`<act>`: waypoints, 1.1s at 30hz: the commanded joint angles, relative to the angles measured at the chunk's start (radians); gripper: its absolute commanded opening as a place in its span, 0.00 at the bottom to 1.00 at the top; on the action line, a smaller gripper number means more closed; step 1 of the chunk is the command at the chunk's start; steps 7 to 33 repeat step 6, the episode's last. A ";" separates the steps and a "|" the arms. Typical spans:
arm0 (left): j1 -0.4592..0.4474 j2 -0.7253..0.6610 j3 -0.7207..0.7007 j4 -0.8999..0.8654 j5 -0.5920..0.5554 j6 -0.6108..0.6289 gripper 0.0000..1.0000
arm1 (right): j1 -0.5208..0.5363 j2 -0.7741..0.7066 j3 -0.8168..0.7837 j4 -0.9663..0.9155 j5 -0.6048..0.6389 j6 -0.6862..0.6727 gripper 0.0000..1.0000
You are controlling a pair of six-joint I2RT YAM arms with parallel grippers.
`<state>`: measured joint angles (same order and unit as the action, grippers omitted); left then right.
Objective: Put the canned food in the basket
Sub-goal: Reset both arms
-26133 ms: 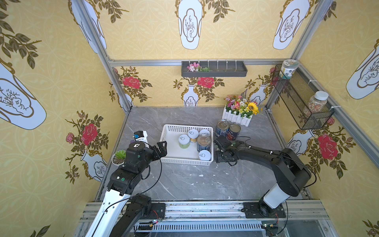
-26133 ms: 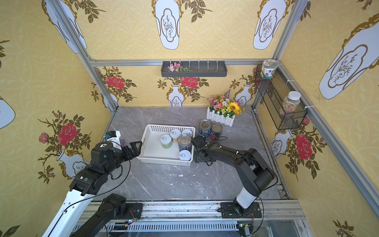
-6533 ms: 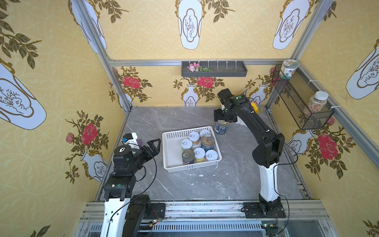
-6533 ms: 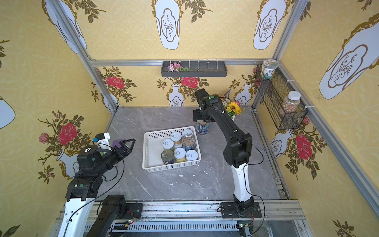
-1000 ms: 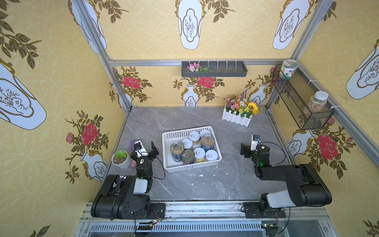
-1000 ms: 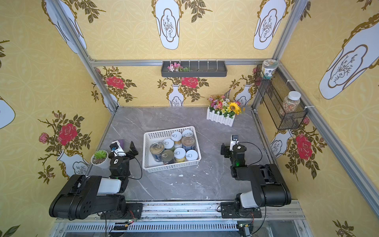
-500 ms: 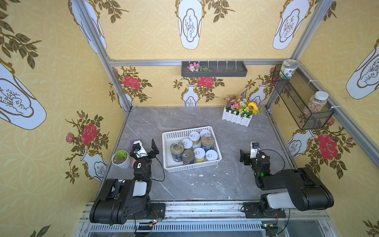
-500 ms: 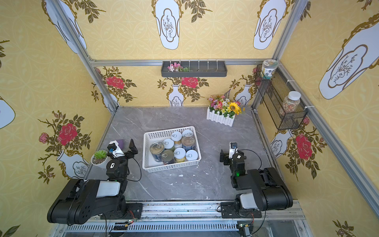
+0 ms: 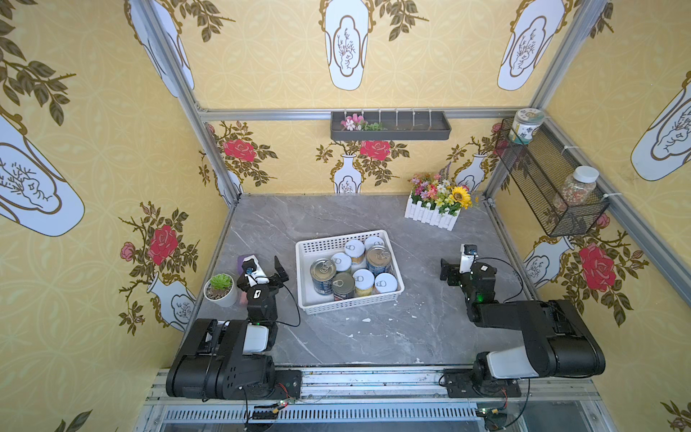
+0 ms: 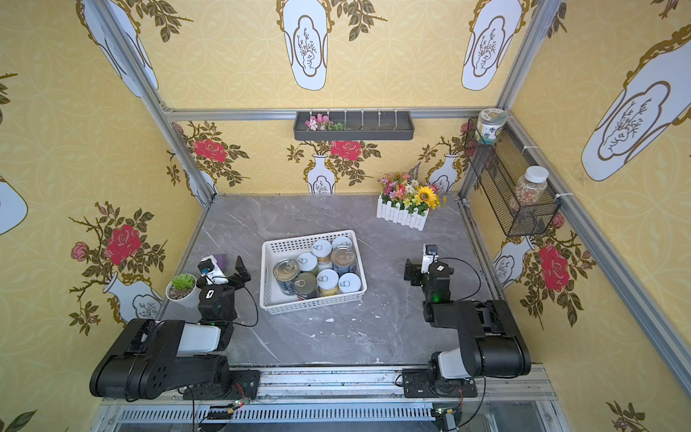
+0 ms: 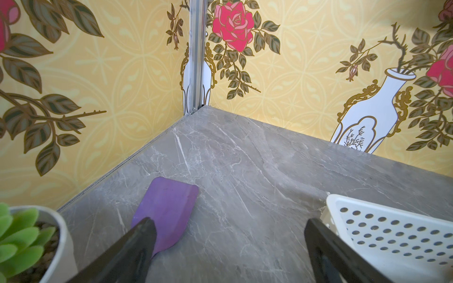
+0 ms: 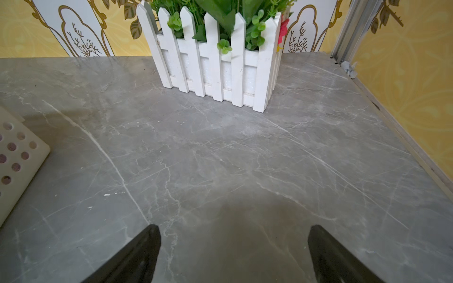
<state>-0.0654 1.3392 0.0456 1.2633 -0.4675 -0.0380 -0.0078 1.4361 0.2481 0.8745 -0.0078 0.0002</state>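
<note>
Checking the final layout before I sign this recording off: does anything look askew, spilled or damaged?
Only minor things. The basket sits rotated against the table edges, and small white flecks lie scattered between it and the robot. All eight cans stand upright inside.

The walls [image 9: 112,149] are yellow with a faint pale circle lattice, printed with red roses, dark olive leaves and white, gold-edged vases. The table [image 9: 336,336] is grey marble with thin white veins. The basket [image 9: 351,303] is white, its sides dotted with rows of round holes. The blue cans [image 9: 322,270] have silver lids and dark blue labels. The white-lidded cans [image 9: 363,278] show yellow or pale green sides. The planter [image 12: 213,73] is a white picket fence holding mixed pink, red and white flowers and a yellow sunflower [image 9: 460,196]. The pot [image 9: 224,297] is white and its succulent [image 9: 220,281] is green. The spatula blade is purple. The rail tray [image 9: 390,134] is dark grey. The mesh shelf [image 9: 542,187] is black. The arms [image 9: 224,355] are black with white sections.
</note>
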 commanded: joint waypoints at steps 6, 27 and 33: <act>0.001 0.001 0.001 0.002 -0.007 -0.006 1.00 | -0.002 0.000 0.000 0.005 -0.044 0.001 0.97; 0.001 0.001 0.001 0.002 -0.007 -0.006 1.00 | -0.002 0.000 0.000 0.005 -0.044 0.001 0.97; 0.001 0.001 0.001 0.002 -0.007 -0.006 1.00 | -0.002 0.000 0.000 0.005 -0.044 0.001 0.97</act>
